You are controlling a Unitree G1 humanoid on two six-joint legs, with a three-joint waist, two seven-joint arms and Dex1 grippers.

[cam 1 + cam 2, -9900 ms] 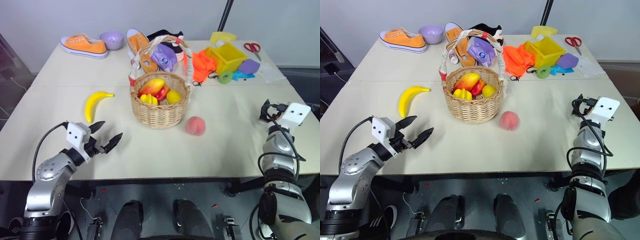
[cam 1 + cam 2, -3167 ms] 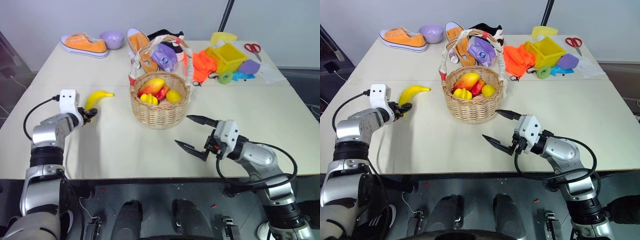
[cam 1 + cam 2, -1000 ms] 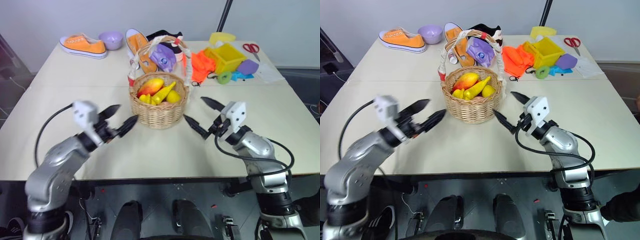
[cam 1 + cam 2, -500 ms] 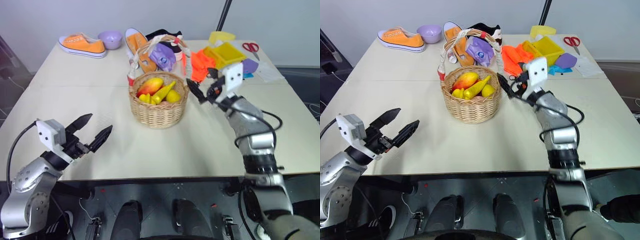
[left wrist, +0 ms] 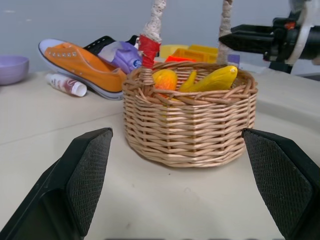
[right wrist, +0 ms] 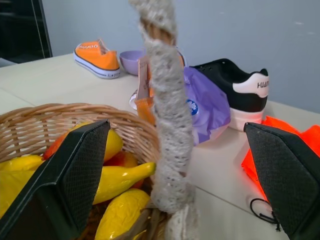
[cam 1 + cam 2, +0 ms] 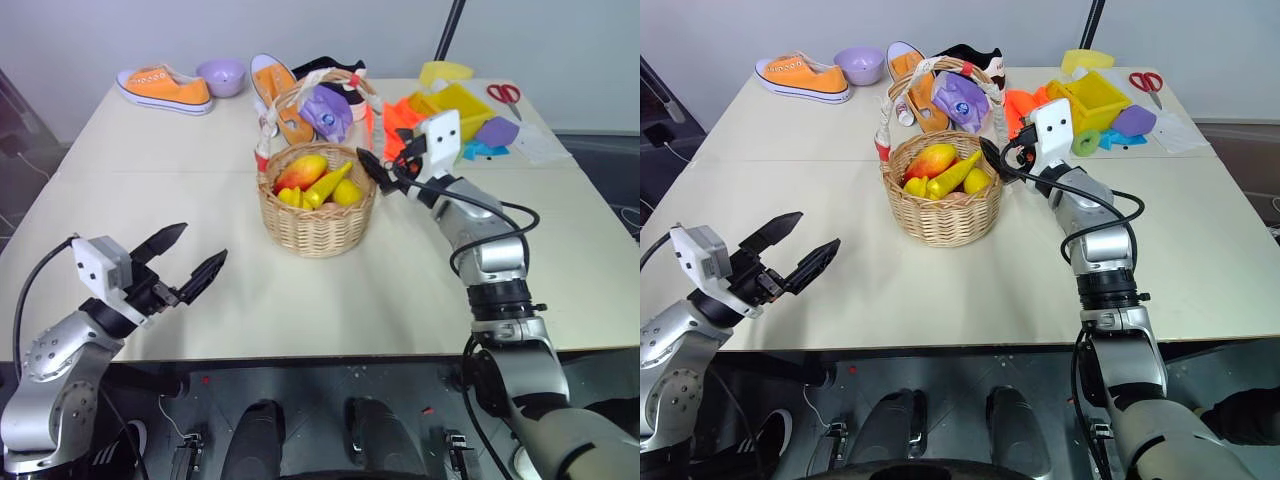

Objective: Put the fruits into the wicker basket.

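Between both fingers, wicker basket [image 7: 318,208] now holds banana [image 7: 328,186] w/ other fruits; counter [image 7: 300,300] bare of fruit. Right gripper [image 7: 998,160] up at handle, left gripper [image 7: 188,262] pulled back, both wide open, empty. Task looks unfinished.

1. The wicker basket [image 7: 318,205] was set near the middle of the worktop [image 7: 330,290].
2. The fruits [image 7: 318,183], the banana [image 7: 330,185] among them, were held inside the basket.
3. The right end effector [image 7: 385,172] was placed just right of the basket, beside its handle [image 6: 167,115].
4. The left end effector [image 7: 190,258] was held at the near left, well apart from the basket.
5. Two shoes [image 7: 163,88] and a bowl [image 7: 223,76] were laid behind the basket, to the left.
6. A plastic box [image 7: 458,105] and scissors [image 7: 505,97] were laid at the far right.
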